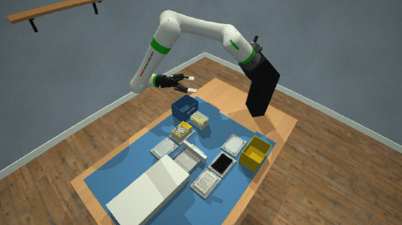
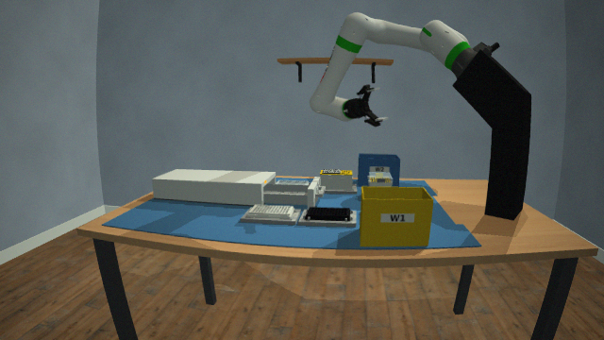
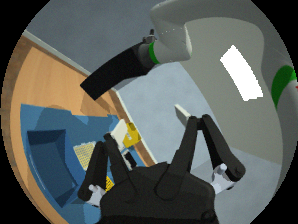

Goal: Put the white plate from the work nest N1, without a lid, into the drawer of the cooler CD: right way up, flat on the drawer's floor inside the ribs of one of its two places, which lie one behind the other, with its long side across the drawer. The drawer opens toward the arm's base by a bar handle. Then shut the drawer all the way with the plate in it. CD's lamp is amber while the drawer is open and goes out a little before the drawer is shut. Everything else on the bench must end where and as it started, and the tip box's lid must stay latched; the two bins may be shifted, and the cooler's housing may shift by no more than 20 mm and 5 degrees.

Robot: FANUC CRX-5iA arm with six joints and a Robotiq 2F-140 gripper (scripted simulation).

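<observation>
The white well plate (image 1: 205, 182) lies flat in its grey nest on the blue mat, near the cooler; it also shows in the exterior view (image 2: 271, 212). The cooler CD (image 1: 148, 194) is a long white box. Its drawer (image 1: 188, 158) stands pulled out toward the arm's base, with the bar handle (image 1: 198, 151) at its front and a bare grey floor. My gripper (image 1: 191, 84) hangs high in the air above the blue bin, far from the plate and the drawer. Its fingers are wide apart with nothing between them (image 2: 377, 105).
A black plate (image 1: 222, 163) and a lidded plate (image 1: 234, 144) lie in nests beside the white plate, with another plate (image 1: 164, 147) left of the drawer. A yellow-topped box (image 1: 182, 129), a tip box (image 1: 199, 119), the blue bin (image 1: 184, 106) and the yellow bin W1 (image 1: 254, 153) stand around.
</observation>
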